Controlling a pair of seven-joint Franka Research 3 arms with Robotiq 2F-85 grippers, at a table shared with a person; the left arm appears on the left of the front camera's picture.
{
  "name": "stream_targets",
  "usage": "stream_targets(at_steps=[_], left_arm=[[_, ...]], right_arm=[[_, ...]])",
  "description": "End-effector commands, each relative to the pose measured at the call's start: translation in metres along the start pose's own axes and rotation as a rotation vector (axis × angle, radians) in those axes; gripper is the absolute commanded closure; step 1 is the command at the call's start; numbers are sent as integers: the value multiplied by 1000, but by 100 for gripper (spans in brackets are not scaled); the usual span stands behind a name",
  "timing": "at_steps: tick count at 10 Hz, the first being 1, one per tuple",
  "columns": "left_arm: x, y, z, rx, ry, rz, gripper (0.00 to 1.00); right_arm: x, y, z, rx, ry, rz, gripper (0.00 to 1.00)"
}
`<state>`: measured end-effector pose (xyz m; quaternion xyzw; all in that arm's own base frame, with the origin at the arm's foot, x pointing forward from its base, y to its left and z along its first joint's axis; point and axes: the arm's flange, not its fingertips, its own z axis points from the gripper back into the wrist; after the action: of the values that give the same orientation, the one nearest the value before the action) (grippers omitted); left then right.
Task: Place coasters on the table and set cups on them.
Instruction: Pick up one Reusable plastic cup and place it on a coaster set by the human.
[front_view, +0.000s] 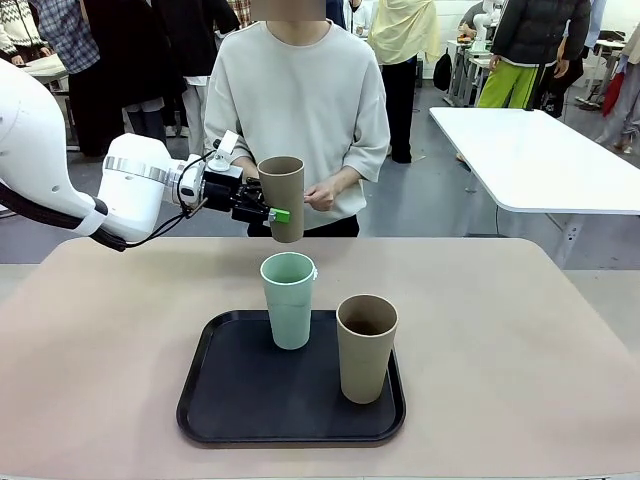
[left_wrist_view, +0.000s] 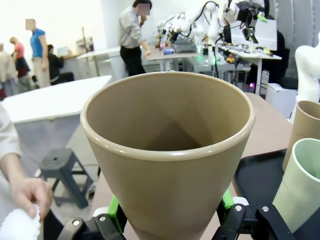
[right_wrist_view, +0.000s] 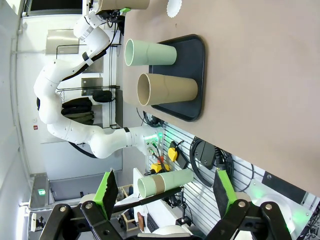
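**While the left gripper (front_view: 274, 213) pinches 1 brown cup (front_view: 283, 190), 2 stand on the tray (front_view: 215, 400)**

That brown cup hangs upright at upper centre of the front view, above the mint cup (front_view: 289, 300) and the second brown cup (front_view: 366, 345). The right gripper (right_wrist_view: 167, 194) is spread wide, empty.

Cups on or over the beige table: three. Brown-tan, two: the lifted brown cup (front_view: 282, 198) and the tray's brown cup (front_view: 366, 350). One mint green cup (front_view: 288, 300) on the tray. One black tray (front_view: 215, 405). Coasters: one white scalloped coaster (right_wrist_view: 173, 7) countable against the beige table (front_view: 100, 340); more white scalloped edge at the person's hand (left_wrist_view: 27, 192), number not tellable. Tables: more than two, counting the white table (front_view: 540, 160)
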<state>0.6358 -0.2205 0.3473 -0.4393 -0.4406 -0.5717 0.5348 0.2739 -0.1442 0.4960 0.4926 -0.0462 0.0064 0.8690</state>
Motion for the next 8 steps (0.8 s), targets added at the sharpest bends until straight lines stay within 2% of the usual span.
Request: stream_targets(at_steps=[1, 3, 5, 8], left_arm=[[0, 0, 0, 0, 0, 0, 15], [-15, 9, 2, 33, -6, -38, 15], [-27, 20, -4, 14, -27, -26, 15], [-48, 36, -23, 2, -7, -7, 15]], right_arm=[[0, -1, 0, 13, 1, 2, 0], [0, -1, 0, 13, 1, 2, 0], [0, -1, 0, 13, 1, 2, 0], [0, -1, 0, 13, 1, 2, 0]])
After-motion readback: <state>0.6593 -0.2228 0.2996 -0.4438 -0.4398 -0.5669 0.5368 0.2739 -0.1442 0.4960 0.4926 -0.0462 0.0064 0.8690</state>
